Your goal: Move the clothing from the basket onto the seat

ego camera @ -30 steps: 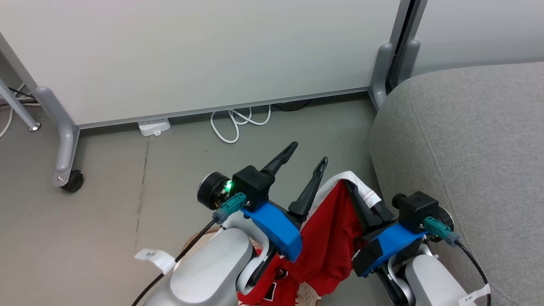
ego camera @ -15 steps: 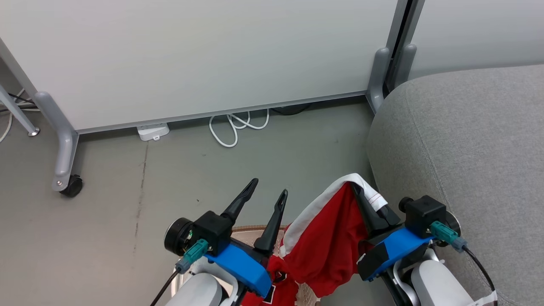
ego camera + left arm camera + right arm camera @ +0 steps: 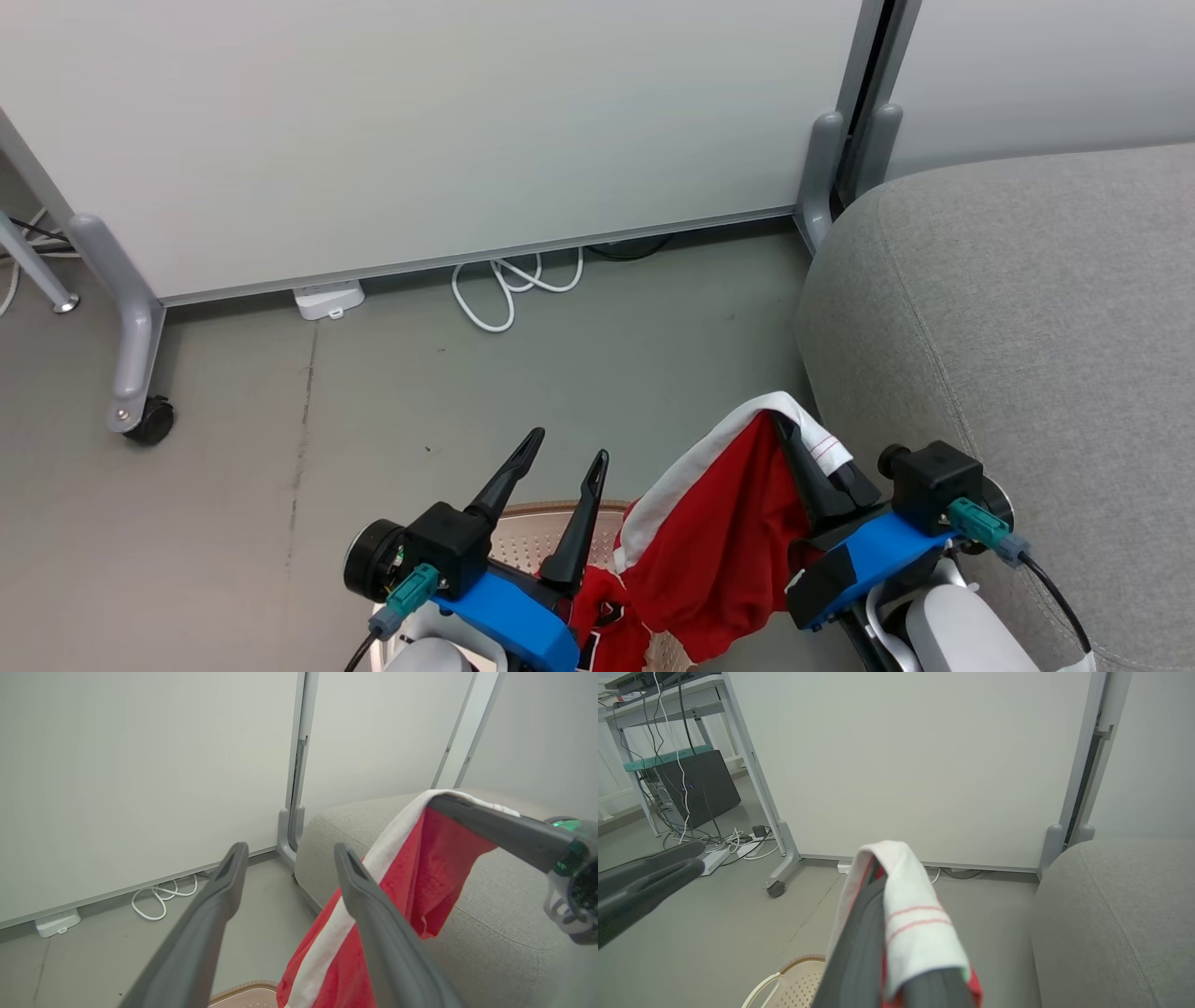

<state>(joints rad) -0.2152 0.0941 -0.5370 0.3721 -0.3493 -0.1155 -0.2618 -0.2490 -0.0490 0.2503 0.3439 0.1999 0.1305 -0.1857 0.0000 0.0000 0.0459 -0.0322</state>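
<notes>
- While the right pincer (image 3: 780, 429) is clamped on the red garment (image 3: 719, 541), which hangs over the basket (image 3: 523, 546), the seat (image 3: 1027, 327) lies near at its 2 o'clock.
- Left pincer (image 3: 569, 446) gapes empty at 9 o'clock; right arm is judged nearer the seat.

Partition panel (image 3: 420, 131), off-white, grey metal frame: upper half of head view.
Frame leg with black caster (image 3: 147, 422): left.
Floor (image 3: 233, 485), grey, scuffed: centre, lower left.
White cable (image 3: 504, 285), coiled, near a white box (image 3: 327, 300): at the panel's foot.
Black computer tower (image 3: 707, 788), tangled cables, under a desk (image 3: 677, 697): upper left, right wrist view.
</notes>
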